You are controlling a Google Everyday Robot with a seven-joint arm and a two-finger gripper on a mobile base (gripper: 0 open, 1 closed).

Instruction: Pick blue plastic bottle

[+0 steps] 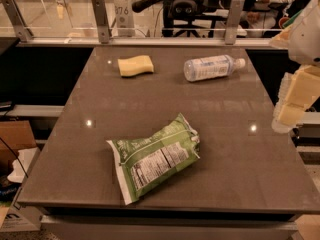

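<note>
The blue plastic bottle [212, 67] lies on its side at the far right of the dark table [100, 134], white cap pointing right. It is clear with a pale blue-and-white label. My gripper [295, 101], with cream-coloured fingers, hangs at the right edge of the view. It is beyond the table's right side, nearer to me than the bottle and well apart from it. Nothing shows in it.
A yellow sponge [135, 65] lies at the far left-centre of the table. A green snack bag [152, 156] lies flat near the front centre. A glass railing with metal posts [100, 19] runs behind the table. A cardboard box [15, 139] sits on the floor at left.
</note>
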